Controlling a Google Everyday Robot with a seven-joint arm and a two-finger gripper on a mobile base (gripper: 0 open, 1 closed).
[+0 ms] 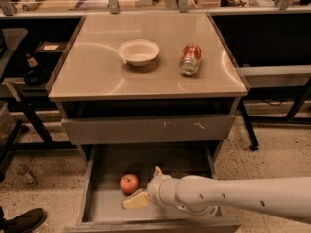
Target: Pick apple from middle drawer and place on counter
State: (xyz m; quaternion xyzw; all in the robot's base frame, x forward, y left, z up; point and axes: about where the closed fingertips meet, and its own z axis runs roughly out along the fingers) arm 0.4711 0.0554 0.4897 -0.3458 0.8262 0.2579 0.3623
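Observation:
The red-orange apple (129,183) lies on the grey floor of the open middle drawer (109,210), left of its centre. My gripper (137,199) is inside the drawer, at the end of the white arm that reaches in from the right; its pale fingers sit just right of and below the apple, almost touching it. The glossy beige counter (97,72) tops the cabinet above.
A white bowl (139,51) and a red-and-silver soda can (190,58) lying on its side sit on the counter. A closed grey drawer front (146,128) with white scratches is above the open drawer. A dark shoe (22,221) is at lower left on the speckled floor.

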